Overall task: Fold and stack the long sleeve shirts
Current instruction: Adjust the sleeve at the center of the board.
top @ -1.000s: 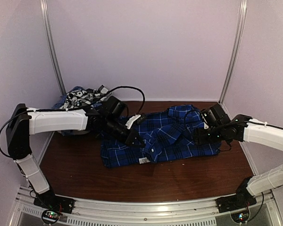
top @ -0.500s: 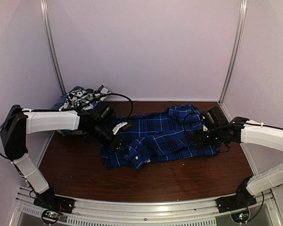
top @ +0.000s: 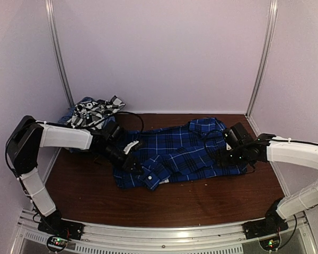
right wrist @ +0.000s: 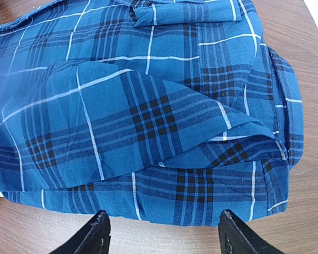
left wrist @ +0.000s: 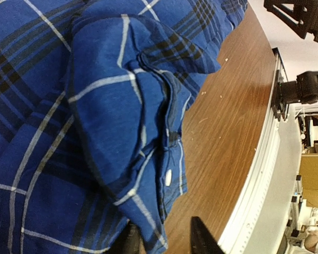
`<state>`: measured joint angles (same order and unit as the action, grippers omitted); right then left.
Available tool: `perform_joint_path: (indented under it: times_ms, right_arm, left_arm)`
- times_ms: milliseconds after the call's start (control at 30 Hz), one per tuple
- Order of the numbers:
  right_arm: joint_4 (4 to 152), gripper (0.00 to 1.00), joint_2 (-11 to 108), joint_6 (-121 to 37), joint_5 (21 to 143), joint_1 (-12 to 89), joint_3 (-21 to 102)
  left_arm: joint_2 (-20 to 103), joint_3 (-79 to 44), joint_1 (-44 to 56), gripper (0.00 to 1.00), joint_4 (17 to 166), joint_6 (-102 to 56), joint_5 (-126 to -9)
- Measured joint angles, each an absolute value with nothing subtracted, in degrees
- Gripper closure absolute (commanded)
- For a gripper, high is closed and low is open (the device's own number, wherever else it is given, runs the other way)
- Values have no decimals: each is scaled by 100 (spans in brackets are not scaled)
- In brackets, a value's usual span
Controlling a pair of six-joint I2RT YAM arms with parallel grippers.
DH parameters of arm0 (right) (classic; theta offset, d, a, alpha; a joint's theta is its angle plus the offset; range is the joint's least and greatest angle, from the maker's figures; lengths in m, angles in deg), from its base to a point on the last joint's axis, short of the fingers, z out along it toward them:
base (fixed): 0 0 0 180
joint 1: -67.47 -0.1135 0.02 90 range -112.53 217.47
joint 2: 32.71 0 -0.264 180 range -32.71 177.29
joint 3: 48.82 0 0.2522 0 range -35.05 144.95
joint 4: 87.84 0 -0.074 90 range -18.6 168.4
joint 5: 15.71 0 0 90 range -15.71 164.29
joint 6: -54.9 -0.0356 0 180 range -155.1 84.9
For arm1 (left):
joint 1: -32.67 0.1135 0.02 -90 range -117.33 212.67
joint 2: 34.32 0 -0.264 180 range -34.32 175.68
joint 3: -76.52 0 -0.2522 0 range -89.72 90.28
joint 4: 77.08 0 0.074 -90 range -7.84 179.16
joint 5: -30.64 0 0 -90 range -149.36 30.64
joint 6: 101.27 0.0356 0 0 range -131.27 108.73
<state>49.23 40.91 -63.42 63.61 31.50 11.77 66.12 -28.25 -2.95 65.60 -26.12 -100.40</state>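
Pale walls [top: 164,53] box in a brown table [top: 201,203]. At the back left, spare shirts [top: 90,111] lie heaped. The left gripper [top: 133,164], jaws slightly parted with a loose cloth edge between them, sits at the blue shirt's [top: 185,151] left end. The shirt runs left to right mid-table. The right gripper [right wrist: 167,235] hangs wide open over its right end.

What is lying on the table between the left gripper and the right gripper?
The royal-blue plaid shirt, spread over the brown table from the left gripper to the right gripper. The top view shows this.

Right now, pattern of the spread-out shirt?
Shirt: royal-blue plaid, thin white lines; right wrist view shows best.
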Motion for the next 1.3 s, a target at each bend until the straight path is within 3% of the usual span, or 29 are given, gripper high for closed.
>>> perform_joint_path:
  times_ms: [167, 500, 633, 900, 1300]
  right_arm:
    - [4978, 30, 4098, -6344, 6401, 3150, 1068]
    - [5120, 30, 4257, -6353, 6558, 3150, 1048]
    - [5124, 30, 4257, -6350, 6571, 3150, 1048]
    - [5109, 30, 4257, -6339, 6569, 3150, 1055]
    - [4663, 30, 4069, -6311, 5887, 3205, 1184]
  left_arm:
    - [6619, -3314, -295, 50, 7076, -2872, -10048]
    - [6619, -3673, -295, 51, 7625, -3027, -9799]
    - [6619, -3776, -295, 61, 7830, -3113, -9762]
    - [6652, -3776, -295, 100, 8053, -3231, -9734]
    - [6645, -2702, -260, 100, 6606, -2573, -9701]
